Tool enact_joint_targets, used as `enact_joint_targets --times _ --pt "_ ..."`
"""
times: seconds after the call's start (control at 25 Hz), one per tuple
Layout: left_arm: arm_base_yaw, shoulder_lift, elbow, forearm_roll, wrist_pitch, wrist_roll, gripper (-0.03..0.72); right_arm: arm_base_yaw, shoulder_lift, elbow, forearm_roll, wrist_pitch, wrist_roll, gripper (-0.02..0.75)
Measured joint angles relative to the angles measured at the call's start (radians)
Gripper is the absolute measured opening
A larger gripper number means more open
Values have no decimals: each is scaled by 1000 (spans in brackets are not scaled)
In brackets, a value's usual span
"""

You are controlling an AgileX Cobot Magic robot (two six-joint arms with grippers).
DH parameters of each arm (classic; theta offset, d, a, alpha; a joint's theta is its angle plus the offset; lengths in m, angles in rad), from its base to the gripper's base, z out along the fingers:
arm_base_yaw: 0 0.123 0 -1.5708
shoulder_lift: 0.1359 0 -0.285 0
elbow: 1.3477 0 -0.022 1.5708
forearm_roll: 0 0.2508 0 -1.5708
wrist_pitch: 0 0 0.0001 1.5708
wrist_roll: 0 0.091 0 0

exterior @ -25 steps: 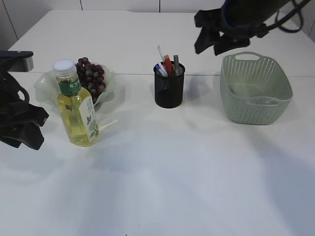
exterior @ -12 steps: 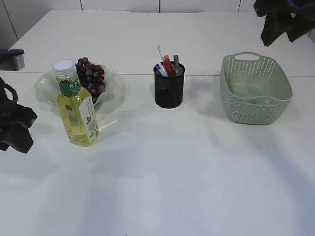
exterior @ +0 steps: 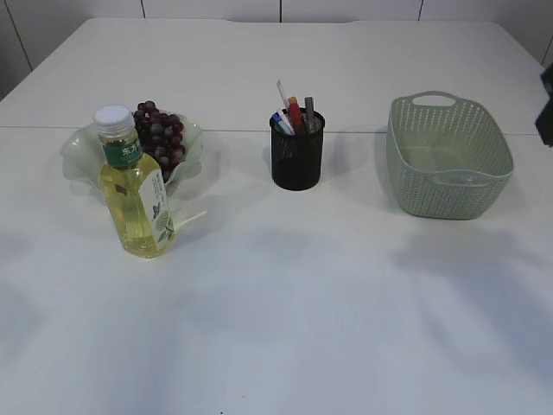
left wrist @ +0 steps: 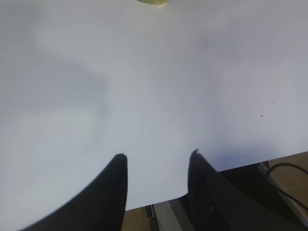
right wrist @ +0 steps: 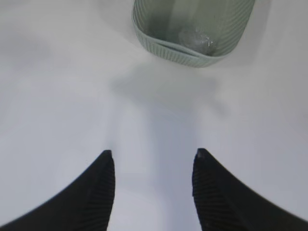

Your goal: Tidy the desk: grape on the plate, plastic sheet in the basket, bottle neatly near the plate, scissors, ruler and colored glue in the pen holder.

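Our left gripper [left wrist: 156, 156] and right gripper [right wrist: 151, 154] hang open, empty; the bottle [exterior: 134, 190] looks heavy, slick: grasp its waist.

I count one bottle [exterior: 131, 186], standing on the desk [exterior: 285, 294]. One plate [exterior: 82, 149] behind it carries one bunch of grapes [exterior: 160, 138]; the single berries are too many and too small for me to number. One pen holder [exterior: 296, 156] holds several items, though I cannot tell exactly how many. One basket [exterior: 448, 156] has one clear plastic sheet [right wrist: 195, 37] inside.
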Motion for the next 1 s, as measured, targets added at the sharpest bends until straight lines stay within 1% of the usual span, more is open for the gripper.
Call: enact_joint_targets --times 0.24,0.44,0.6,0.88,1.0 --pt "0 -202 0 29 33 -2 308 0 -204 154 0 -13 29 413" --pt "0 -351 0 48 62 -2 308 0 -359 212 0 4 61 413" --pt "0 -457 10 63 73 -2 308 0 -498 244 2 51 72 414" --pt "0 -676 145 63 82 -3 308 0 -748 286 5 148 78 414" --pt "0 -779 207 63 85 -3 308 0 -842 314 5 162 79 414"
